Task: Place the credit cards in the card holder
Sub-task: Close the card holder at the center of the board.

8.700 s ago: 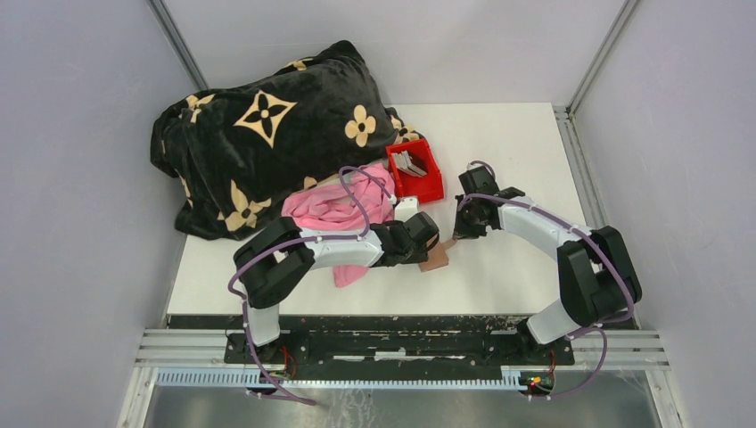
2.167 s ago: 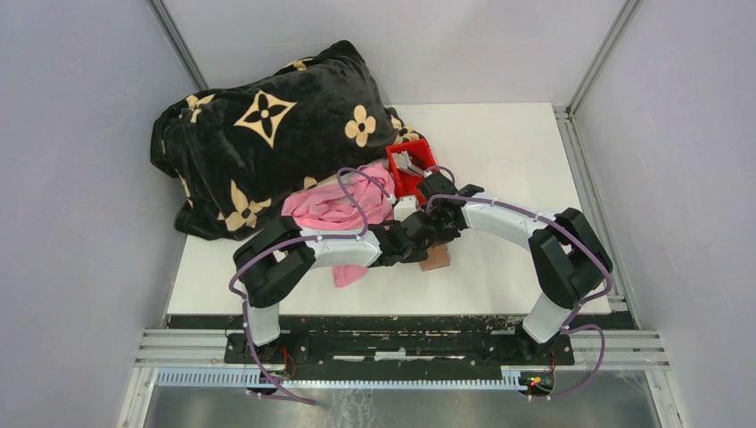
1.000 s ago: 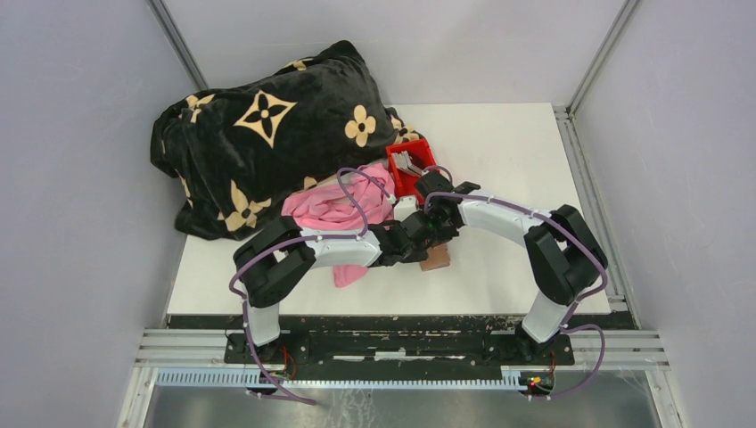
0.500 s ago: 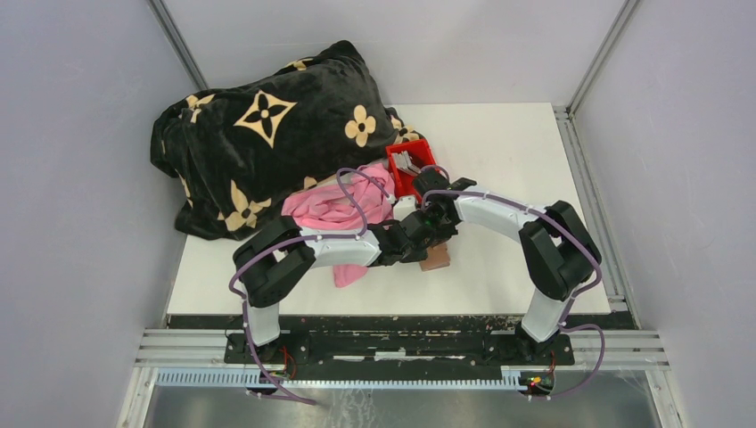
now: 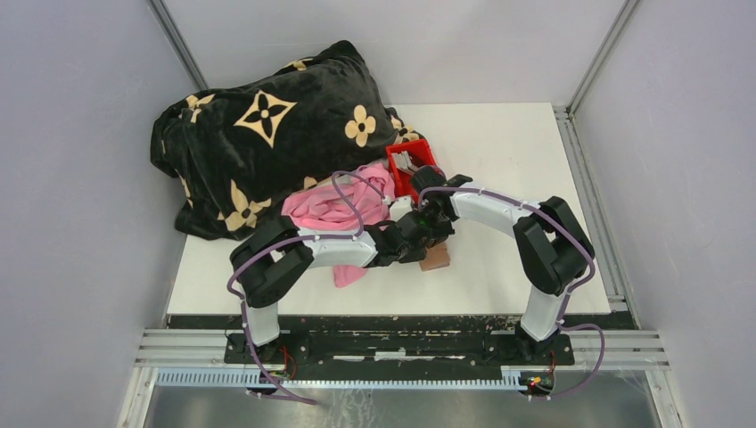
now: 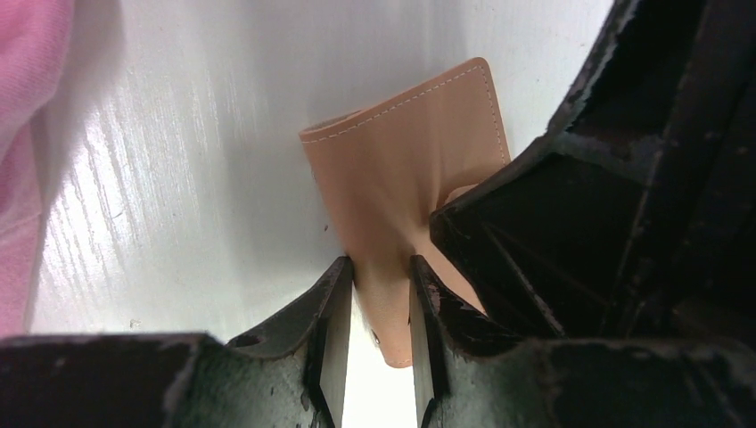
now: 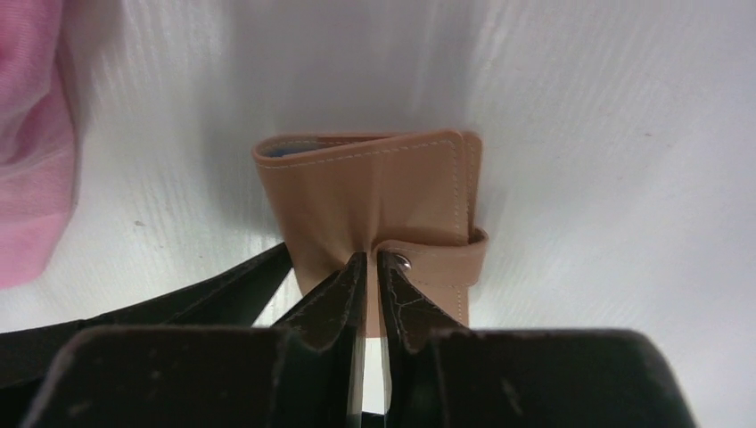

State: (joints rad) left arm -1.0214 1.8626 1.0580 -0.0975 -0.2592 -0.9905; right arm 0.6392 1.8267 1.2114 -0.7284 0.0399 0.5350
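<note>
The brown leather card holder [image 5: 436, 259] lies folded on the white table, its snap tab wrapped round one side. My left gripper [image 5: 417, 236] is shut on one end of it in the left wrist view [image 6: 379, 287], with leather between the fingers. My right gripper [image 5: 434, 217] is shut on the puckered cover [image 7: 374, 192] next to the snap tab [image 7: 441, 259], as the right wrist view [image 7: 372, 267] shows. A thin light blue edge [image 7: 290, 150] shows inside the fold. Several grey credit cards [image 5: 406, 161] stand in the red bin [image 5: 394, 181] behind the grippers.
A pink cloth [image 5: 334, 209] lies just left of the card holder, under my left arm, and shows in both wrist views [image 6: 22, 134] [image 7: 31, 134]. A large black blanket with tan flowers [image 5: 267, 134] fills the back left. Metal frame posts stand at the back corners.
My right arm has shifted a little left from beside the card holder and come down onto the card holder next to the left gripper. The left arm has held still.
</note>
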